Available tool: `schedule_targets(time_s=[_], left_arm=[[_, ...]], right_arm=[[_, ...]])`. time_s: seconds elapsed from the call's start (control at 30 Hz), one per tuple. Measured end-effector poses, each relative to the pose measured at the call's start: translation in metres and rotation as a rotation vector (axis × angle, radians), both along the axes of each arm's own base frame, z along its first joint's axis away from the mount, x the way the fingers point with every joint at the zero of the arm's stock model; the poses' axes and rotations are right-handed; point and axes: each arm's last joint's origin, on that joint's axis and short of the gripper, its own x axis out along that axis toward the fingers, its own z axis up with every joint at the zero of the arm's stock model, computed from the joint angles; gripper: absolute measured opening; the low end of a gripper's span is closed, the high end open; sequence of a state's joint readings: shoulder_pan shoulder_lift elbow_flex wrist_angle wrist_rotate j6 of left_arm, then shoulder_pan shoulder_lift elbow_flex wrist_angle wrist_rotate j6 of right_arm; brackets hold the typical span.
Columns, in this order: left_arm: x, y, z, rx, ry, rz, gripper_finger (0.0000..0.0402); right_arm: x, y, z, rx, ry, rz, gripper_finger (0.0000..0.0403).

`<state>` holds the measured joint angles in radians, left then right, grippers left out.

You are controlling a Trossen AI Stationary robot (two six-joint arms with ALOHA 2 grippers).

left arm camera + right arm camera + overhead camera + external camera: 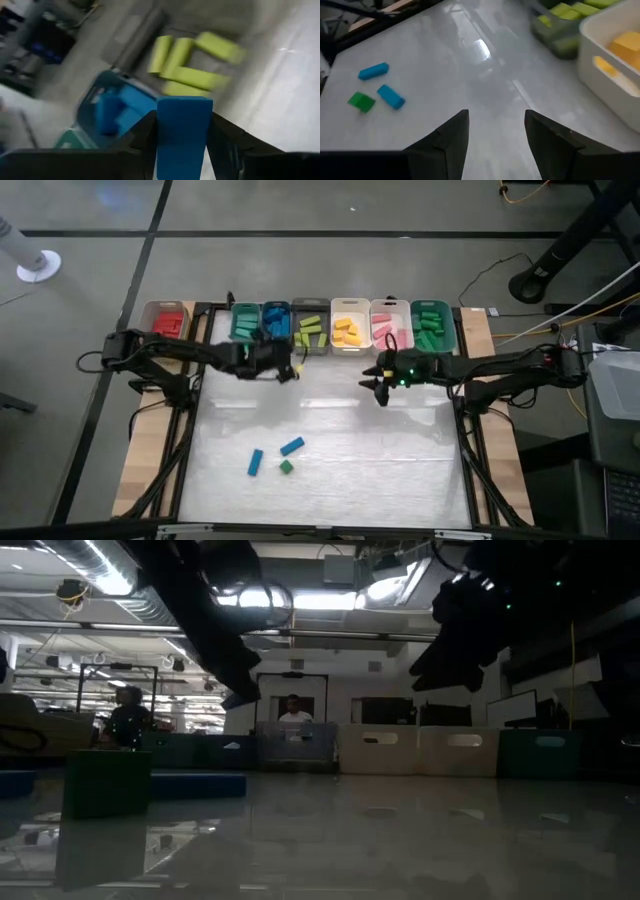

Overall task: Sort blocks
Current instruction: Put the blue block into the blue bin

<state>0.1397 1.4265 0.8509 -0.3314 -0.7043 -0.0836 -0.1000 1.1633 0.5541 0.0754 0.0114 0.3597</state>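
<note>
over the bin row, the left gripper point(182, 150) clamps a blue block point(182, 132) beside the blue bin point(275, 321). centre it above that bin before letting go. right gripper point(495, 135) waits open; three blocks point(275, 457) remain on the table.

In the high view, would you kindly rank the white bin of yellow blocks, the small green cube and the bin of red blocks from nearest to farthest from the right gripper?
Measured from the right gripper:
1. White bin of yellow blocks, just beyond it in the bin row.
2. Small green cube, on the open table near the front.
3. Bin of red blocks, at the row's far left end.
</note>
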Motion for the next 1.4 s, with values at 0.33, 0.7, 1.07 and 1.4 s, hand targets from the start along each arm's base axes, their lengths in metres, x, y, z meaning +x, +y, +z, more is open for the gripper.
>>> schedule_targets(time_s=[0.33, 0.7, 1.07, 1.4], left_arm=[[-0.016, 0.059, 0.0, 0.003, -0.011, 0.2, 0.0166], [-0.006, 0.04, -0.003, -0.565, -0.261, -0.016, 0.0179], [0.01, -0.076, -0.002, -0.978, -0.181, -0.407, 0.0176], [0.0, -0.153, -0.014, -0.787, -0.104, -0.479, 0.0175]], right_arm=[[0.002, 0.044, 0.004, -0.05, -0.043, 0.111, 0.0193], [0.0, 0.058, 0.002, -0.081, -0.028, 0.123, 0.0193], [0.0, 0.057, 0.002, -0.105, -0.027, 0.135, 0.0193], [0.0, 0.057, 0.002, -0.106, -0.028, 0.135, 0.0193]])
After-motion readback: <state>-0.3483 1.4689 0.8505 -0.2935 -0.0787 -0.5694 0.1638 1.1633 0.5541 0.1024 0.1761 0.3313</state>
